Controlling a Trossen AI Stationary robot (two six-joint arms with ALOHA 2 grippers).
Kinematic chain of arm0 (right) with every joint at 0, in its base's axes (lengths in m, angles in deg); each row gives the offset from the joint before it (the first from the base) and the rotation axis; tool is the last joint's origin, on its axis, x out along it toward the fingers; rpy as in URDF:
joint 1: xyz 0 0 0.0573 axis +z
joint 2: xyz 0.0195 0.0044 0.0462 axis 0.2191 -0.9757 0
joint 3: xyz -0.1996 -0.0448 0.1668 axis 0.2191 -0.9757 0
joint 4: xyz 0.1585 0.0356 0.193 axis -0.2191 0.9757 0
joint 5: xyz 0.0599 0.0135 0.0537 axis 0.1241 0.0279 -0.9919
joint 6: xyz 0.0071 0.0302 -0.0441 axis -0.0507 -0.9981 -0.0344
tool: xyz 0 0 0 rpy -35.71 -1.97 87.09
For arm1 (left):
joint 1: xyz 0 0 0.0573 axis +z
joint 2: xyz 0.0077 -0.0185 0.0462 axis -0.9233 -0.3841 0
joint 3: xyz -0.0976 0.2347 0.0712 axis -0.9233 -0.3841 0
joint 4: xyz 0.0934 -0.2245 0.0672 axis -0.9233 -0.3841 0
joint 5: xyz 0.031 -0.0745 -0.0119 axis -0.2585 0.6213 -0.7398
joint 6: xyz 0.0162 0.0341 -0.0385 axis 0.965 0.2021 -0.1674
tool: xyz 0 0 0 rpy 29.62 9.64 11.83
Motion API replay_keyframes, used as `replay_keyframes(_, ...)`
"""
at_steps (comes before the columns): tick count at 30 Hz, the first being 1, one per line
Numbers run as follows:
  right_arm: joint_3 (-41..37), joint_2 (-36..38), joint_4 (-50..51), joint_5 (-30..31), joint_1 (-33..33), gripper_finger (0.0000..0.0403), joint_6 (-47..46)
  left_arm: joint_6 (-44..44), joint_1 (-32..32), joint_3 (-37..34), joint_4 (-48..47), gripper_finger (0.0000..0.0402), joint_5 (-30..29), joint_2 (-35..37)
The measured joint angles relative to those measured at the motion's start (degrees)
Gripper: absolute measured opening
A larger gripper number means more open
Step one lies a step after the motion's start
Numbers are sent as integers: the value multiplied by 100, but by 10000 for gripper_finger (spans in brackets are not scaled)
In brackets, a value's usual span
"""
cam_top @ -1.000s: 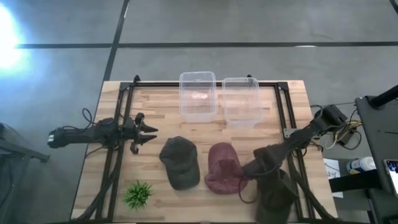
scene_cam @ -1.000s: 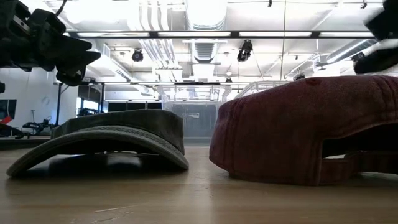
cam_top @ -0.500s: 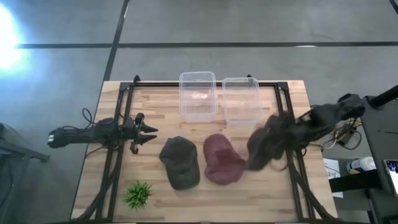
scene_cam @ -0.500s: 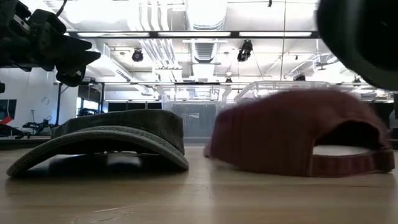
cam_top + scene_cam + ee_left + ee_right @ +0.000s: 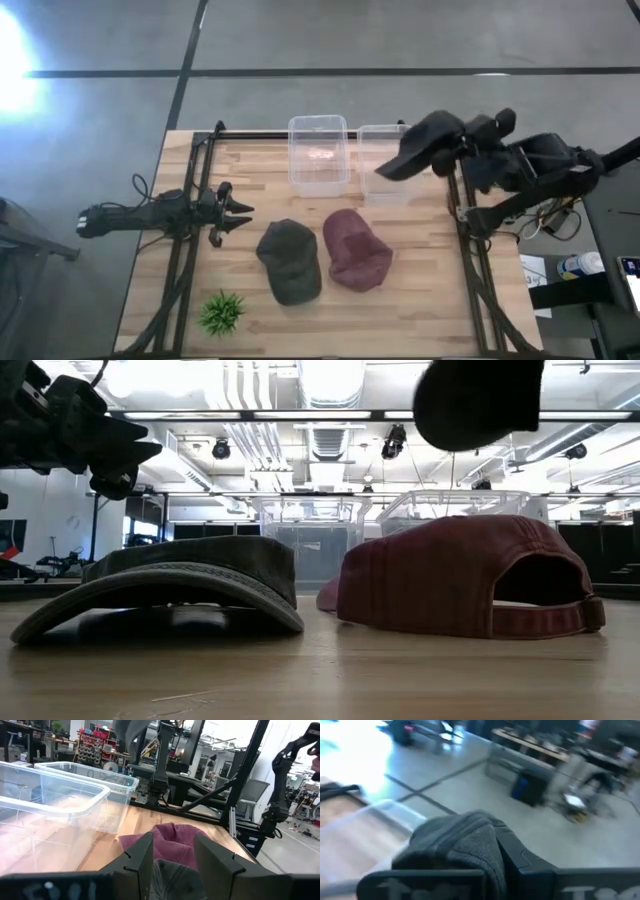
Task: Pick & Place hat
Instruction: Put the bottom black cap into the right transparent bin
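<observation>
My right gripper [image 5: 462,146] is shut on a dark grey hat [image 5: 422,143], high above the far right of the table, over the right clear bin [image 5: 386,166]. The hat also shows at the top of the low view [image 5: 478,400]. A maroon hat [image 5: 357,250] and an olive hat [image 5: 290,260] lie crown-up on the wooden table, side by side. My left gripper [image 5: 238,212] hovers open and empty to the left of the olive hat, its fingers [image 5: 137,862] pointing at both hats. My right gripper pinches a bunched fold of the dark grey hat's cloth [image 5: 470,845] between its two fingers. The fingers come about level from the table's right. The hat is lifted clear and sticks out past the fingertips toward the left, its free end [image 5: 392,166] drooping a little.
Two clear plastic bins [image 5: 318,155] stand side by side at the table's far edge. A small green plant [image 5: 221,312] sits at the near left. A black frame [image 5: 460,200] runs along the table's sides. Bare wood lies at the near right.
My right gripper has risen from the table's near right and swung toward the far edge, carrying the dark grey hat from beside the maroon hat to above the right bin. The maroon hat has shifted slightly toward the far left and turned a little.
</observation>
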Motion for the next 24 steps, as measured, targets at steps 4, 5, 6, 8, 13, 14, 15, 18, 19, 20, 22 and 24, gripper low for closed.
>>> replay_keyframes(4, 0, -242, -101, -775, -1116, 8, -463, -207, 0, 0, 1, 135, -1, 0)
replay_keyframes(5, -9, -330, -95, -1014, -1412, 8, -659, -285, 0, 0, 1, 135, -1, 0)
replay_keyframes(6, -18, -424, -98, -1184, -1708, 8, -796, -368, -2, 0, 1, 135, -1, 0)
replay_keyframes(8, -26, -637, -144, -1427, -2167, 8, -885, -526, 0, 0, 1, 135, -1, 0)
replay_keyframes(13, 10, -1213, -736, -2176, -2922, 8, -372, -989, 0, 0, -1, 135, -1, 0)
replay_keyframes(14, 32, -1327, -790, -2372, -3059, 8, -294, -1092, -1, 0, -1, 135, -1, 0)
replay_keyframes(15, 57, -1452, -764, -2562, -3200, 8, -255, -1211, -1, 0, -2, 135, -1, 0)
replay_keyframes(18, 73, -1820, -651, -2944, -3573, 8, -260, -1534, 0, 0, -4, 135, -1, 0)
replay_keyframes(19, 69, -1952, -650, -3029, -3651, 8, -258, -1652, 0, 0, -4, 135, -1, 0)
replay_keyframes(20, 68, -2081, -650, -3088, -3703, 8, -246, -1759, 0, 0, -6, 135, -1, 0)
replay_keyframes(22, 88, -2316, -594, -3196, -3761, 8, -172, -1990, 0, 0, -7, 135, -1, 0)
replay_keyframes(24, 203, -2548, -378, -3247, -3762, 9, -177, -2181, -1, 0, -9, 135, 0, 0)
